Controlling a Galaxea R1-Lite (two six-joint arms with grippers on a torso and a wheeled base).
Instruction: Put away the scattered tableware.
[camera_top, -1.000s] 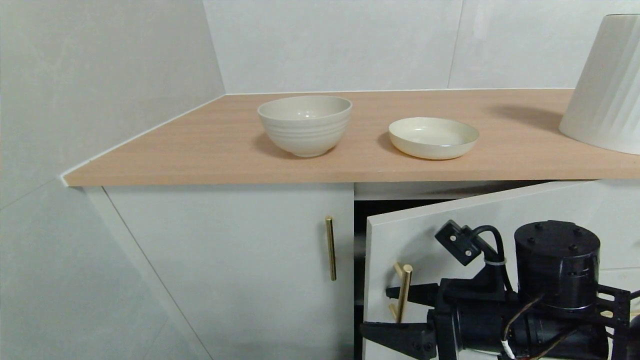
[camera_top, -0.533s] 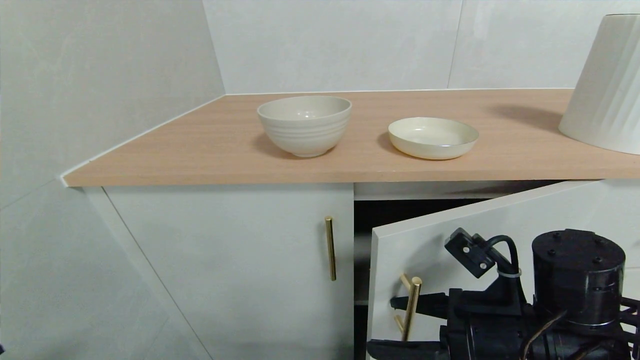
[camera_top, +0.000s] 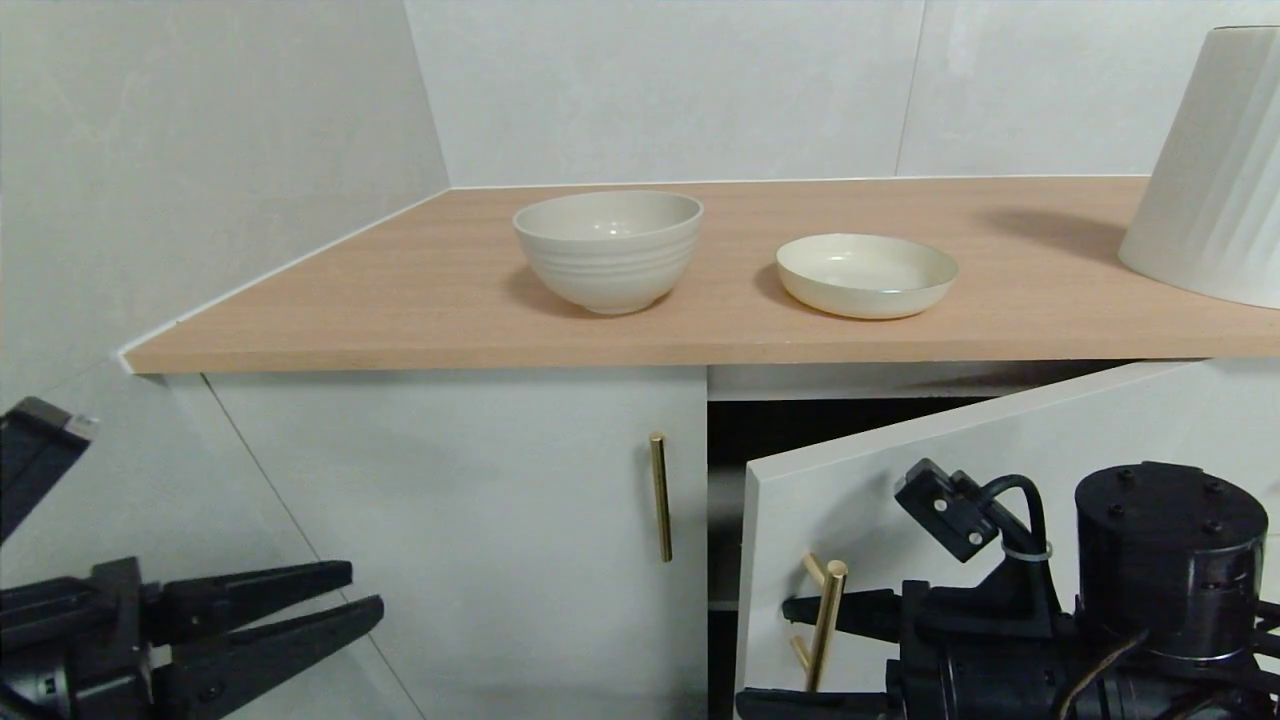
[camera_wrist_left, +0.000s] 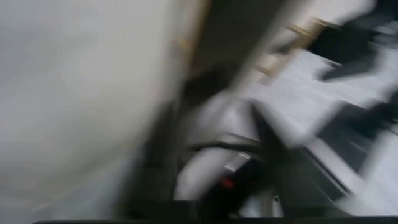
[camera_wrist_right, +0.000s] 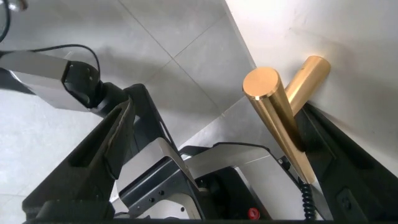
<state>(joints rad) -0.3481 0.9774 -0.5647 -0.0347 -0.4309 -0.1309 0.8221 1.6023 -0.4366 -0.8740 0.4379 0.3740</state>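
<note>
While the right gripper (camera_top: 765, 653), jaws apart, straddles the upright handle (camera_top: 826, 625) of the ajar door (camera_top: 900, 460), bowl (camera_top: 608, 250) and plate (camera_top: 866, 275) sit above it on the worktop (camera_top: 400, 300).

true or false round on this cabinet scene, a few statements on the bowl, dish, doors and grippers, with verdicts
1. The bowl and the shallow dish sit apart on the countertop. True.
2. Both cabinet doors are closed. False: the right door stands ajar; the left door is closed.
3. The right gripper has its fingers on either side of the right door's brass handle. True.
4. The left gripper holds the bowl. False: it is low in front of the left door, holding nothing.
5. The lampshade stands left of the bowl. False: it is at the countertop's right end.
</note>
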